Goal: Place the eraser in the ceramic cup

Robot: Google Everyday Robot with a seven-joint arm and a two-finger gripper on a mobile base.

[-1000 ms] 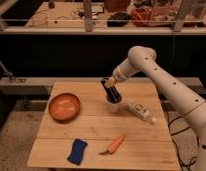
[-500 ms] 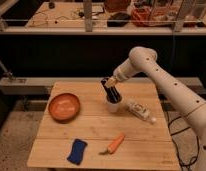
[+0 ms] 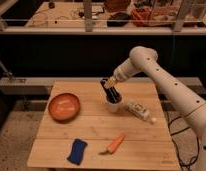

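Observation:
The small white ceramic cup (image 3: 114, 105) stands near the middle of the wooden table (image 3: 96, 132). My gripper (image 3: 111, 93) points down right over the cup, with its dark tips well above the cup's mouth. The white arm (image 3: 161, 80) reaches in from the right. I see no eraser apart from the gripper; anything between the tips is hidden.
A wide orange bowl (image 3: 64, 107) sits at the left. A blue sponge (image 3: 77, 151) lies near the front edge. A carrot (image 3: 114, 144) lies front of centre. A white bottle (image 3: 140, 111) lies on its side right of the cup.

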